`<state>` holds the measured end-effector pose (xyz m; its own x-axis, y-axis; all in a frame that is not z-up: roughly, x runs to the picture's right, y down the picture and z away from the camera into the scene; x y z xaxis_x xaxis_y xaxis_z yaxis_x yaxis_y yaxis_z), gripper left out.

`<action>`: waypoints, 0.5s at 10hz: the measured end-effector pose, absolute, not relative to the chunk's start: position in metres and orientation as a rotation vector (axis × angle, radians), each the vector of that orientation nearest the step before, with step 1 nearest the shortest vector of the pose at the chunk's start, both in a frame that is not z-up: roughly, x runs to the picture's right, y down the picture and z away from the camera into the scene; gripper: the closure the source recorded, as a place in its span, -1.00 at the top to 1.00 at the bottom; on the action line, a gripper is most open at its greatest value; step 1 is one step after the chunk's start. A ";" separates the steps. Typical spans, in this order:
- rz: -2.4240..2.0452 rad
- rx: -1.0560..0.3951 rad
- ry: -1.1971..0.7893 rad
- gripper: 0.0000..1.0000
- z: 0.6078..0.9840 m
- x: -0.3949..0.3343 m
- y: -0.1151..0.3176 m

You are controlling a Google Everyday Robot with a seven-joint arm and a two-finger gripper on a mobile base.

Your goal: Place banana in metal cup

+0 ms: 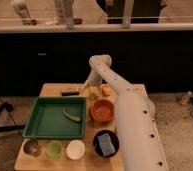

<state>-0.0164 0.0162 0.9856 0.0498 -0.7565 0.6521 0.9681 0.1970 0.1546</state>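
Observation:
My gripper (pixel 92 86) hangs down at the back middle of the wooden table, at the end of the white arm (pixel 130 120) that comes in from the lower right. A pale yellow banana (pixel 93 92) shows right at the gripper, partly hidden by it. I cannot tell whether it is held. The metal cup (pixel 31 147), dull grey, stands at the table's front left corner, far from the gripper.
A green tray (pixel 40 125) holds a greenish-yellow curved piece (pixel 71 115). An orange bowl (pixel 102 110), a small orange fruit (pixel 106 90) and a dark flat object (pixel 70 92) lie near the gripper. In the front row stand a light green cup (pixel 54 149), a white cup (pixel 76 149) and a black bowl (pixel 106 143).

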 end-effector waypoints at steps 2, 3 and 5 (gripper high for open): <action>-1.351 -0.384 -0.715 0.49 0.989 -0.013 0.023; -1.348 -0.390 -0.716 0.49 0.991 -0.011 0.026; -1.342 -0.387 -0.709 0.49 0.997 -0.009 0.029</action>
<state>-0.0087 0.0289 0.9970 0.0653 -0.7455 0.6633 0.9681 0.2084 0.1389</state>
